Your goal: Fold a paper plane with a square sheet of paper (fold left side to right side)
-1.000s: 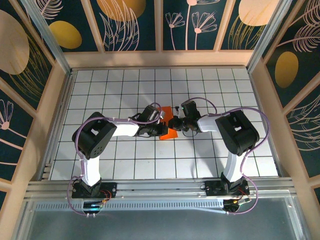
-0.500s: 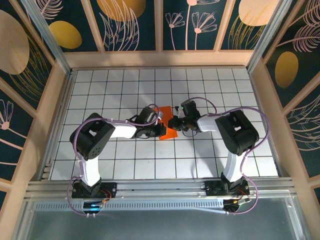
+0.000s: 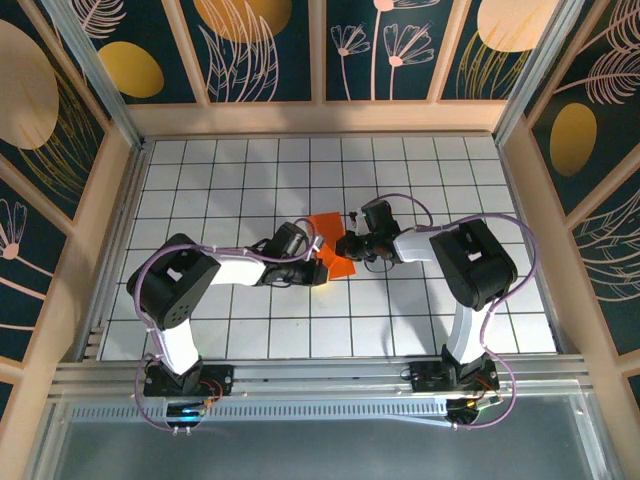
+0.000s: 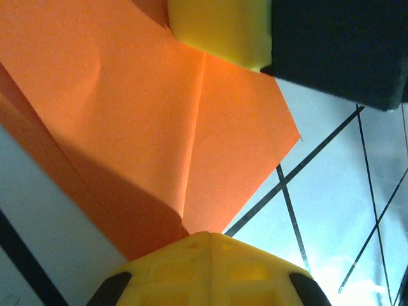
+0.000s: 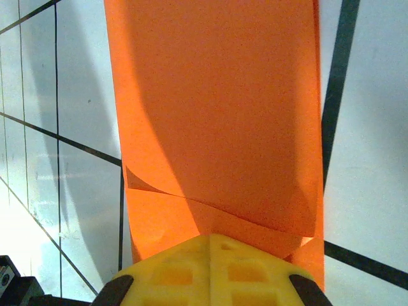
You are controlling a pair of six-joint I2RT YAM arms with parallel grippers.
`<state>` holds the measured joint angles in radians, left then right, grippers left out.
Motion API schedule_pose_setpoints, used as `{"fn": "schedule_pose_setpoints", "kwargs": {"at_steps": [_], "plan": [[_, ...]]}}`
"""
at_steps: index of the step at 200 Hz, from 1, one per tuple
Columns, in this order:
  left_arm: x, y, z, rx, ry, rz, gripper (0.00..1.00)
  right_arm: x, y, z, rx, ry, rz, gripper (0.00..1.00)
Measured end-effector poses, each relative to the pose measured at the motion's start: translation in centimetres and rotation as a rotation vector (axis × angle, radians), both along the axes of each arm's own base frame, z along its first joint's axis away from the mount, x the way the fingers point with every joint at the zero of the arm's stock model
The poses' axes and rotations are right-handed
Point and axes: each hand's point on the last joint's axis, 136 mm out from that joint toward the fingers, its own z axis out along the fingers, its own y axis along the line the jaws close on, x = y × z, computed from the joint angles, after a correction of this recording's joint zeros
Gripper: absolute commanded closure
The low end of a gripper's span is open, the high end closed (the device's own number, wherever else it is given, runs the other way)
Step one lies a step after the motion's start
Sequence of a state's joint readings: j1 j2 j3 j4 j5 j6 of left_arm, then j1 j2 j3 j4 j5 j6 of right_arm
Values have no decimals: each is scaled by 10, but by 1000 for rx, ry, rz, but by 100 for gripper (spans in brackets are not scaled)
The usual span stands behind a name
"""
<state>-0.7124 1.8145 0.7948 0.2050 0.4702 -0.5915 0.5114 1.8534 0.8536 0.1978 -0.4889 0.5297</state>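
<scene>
Starting at the near edge, both arm bases sit bolted side by side, left base [image 3: 185, 378] and right base [image 3: 455, 376], and both arms bend inward over the white gridded surface [image 3: 420, 160]. Left tool [image 3: 316, 262] and right tool [image 3: 346, 246] meet tip to tip near the middle of the surface, both down on the square sheet of paper [image 3: 325, 224]. The paper is bright orange, partly folded, lying on the grid between the two tools, one corner showing beyond them and another on the near side. Left wrist view: left tool [image 4: 209, 245] is closed, yellow fingertips together on the paper right where a centre crease ends; the right tool's yellow pad [image 4: 217, 29] presses the far part of the same sheet [image 4: 127, 108]. Right wrist view: right tool [image 5: 210, 245] is closed too, tips on the sheet [image 5: 217, 102] with overlapped folded layers just in front. Cannot tell if either tool has paper pinched between its fingers. Farther back stand wooden-framed wall panels [image 3: 260, 50], dark with a plant pattern.
</scene>
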Motion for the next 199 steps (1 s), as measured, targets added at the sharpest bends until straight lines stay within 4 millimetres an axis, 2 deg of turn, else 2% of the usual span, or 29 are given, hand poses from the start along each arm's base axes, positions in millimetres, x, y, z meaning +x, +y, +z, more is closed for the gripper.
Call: {"fn": "schedule_pose_setpoints", "kwargs": {"at_steps": [50,79,103,125,149,177,199], "plan": [[-5,4,0,7,-11,-1,100,0,0,0,-1,2,0,100],[-15,14,1,17,-8,7,100,-1,1,1,3,3,3,100],[-17,20,12,13,-26,25,99,-1,1,3,6,10,0,81],[-7,21,34,-26,-63,62,81,0,0,18,13,-14,-2,61],[14,32,54,-65,-107,135,64,8,-4,47,27,-82,-30,43],[36,44,58,-80,-113,217,52,19,-18,79,37,-177,-85,29],[52,43,55,-74,-108,239,51,19,-35,86,36,-201,-131,24]]}}
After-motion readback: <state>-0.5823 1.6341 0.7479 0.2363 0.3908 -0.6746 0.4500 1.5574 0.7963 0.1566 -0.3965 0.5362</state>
